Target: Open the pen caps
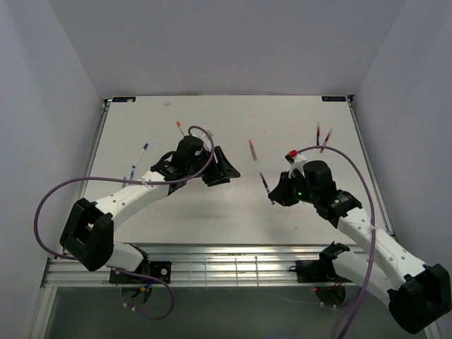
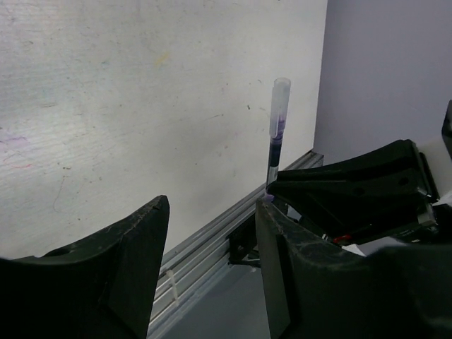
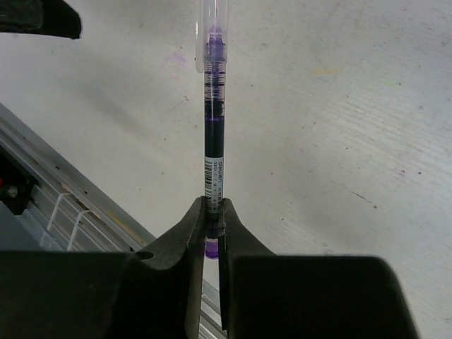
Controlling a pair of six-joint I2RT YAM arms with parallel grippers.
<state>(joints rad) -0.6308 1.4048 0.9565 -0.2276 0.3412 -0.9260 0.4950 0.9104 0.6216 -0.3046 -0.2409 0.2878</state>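
Observation:
My right gripper (image 3: 213,206) is shut on the lower end of a slim pen (image 3: 213,134) with a dark barrel and purple ink. The pen points away from the gripper, and its pale translucent cap (image 3: 210,35) sits on the far end. In the top view the right gripper (image 1: 275,195) holds this pen (image 1: 265,182) above the table's middle. My left gripper (image 1: 224,168) is open and empty, a short way left of the pen. In the left wrist view, the left gripper (image 2: 212,205) has its jaws wide apart, with the pen (image 2: 274,152) and cap (image 2: 280,102) beyond the right finger.
Other pens lie on the white table (image 1: 233,212): an orange-tipped one (image 1: 180,126) at the back, a blue one (image 1: 141,157) at the left, and dark red ones (image 1: 322,138) at the back right. A metal rail (image 1: 226,265) runs along the near edge.

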